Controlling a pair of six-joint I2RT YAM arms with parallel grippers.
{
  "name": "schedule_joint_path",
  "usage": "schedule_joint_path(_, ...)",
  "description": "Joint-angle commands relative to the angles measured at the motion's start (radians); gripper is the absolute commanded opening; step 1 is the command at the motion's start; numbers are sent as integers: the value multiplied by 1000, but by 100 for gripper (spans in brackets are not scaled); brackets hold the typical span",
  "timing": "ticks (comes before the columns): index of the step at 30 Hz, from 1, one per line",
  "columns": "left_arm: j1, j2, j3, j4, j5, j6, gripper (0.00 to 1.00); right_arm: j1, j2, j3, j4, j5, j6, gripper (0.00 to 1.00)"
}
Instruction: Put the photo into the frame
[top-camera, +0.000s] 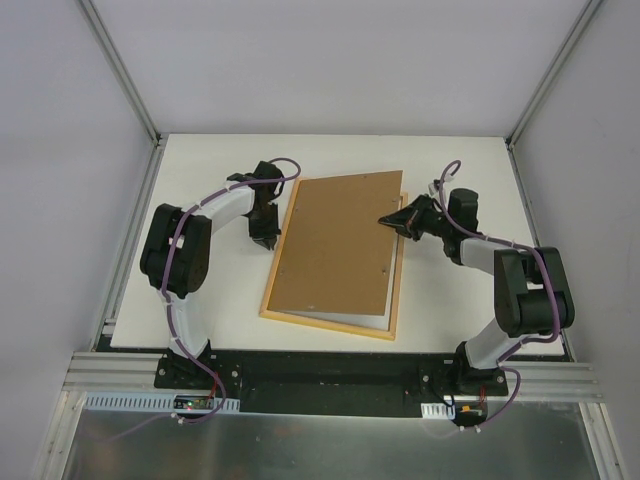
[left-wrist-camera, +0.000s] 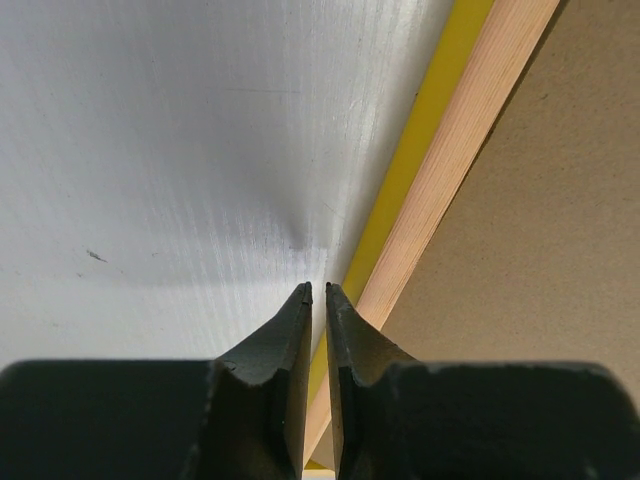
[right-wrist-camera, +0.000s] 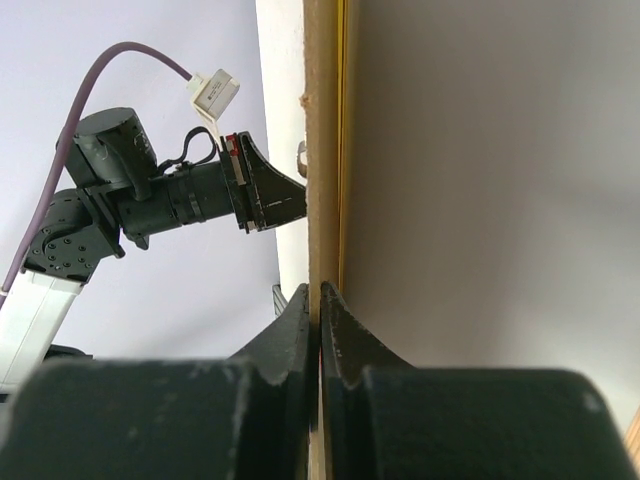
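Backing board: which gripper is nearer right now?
Right. The right gripper has its fingers shut on the backing board at its right edge. The left gripper is off its left side, over the table beside the frame, holding nothing.

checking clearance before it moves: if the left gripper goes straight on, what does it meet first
The left gripper would likely meet the white table, just beside the frame's yellow edge; depth is unclear.

Brown backing board (top-camera: 335, 245) lies mid-bench, plain face up, skewed with its far end leaning right. White bench (top-camera: 215, 300) shows faint scuffs at left. Aluminium rail (top-camera: 330, 372) runs along the near edge, with a reflective metal sheet (top-camera: 320, 445) nearer still. Grey walls (top-camera: 330, 60) stand far, left and right.
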Motion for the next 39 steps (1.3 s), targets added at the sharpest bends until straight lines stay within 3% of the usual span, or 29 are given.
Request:
schedule_joint_path(1,3,8,-15,-4,0,-18,9,15,-53,-8,72,-66,31,0)
schedule_joint_path(32,3,8,-32,11,20,-7,6,74,97,12,123,-21,29,1)
schedule_joint_path(36,3,5,-33,9,18,-6,6,71,74,29,10,6,-35,33)
schedule_joint_path(39,3,4,-35,9,15,-4,6,70,50,72,-146,42,-121,45)
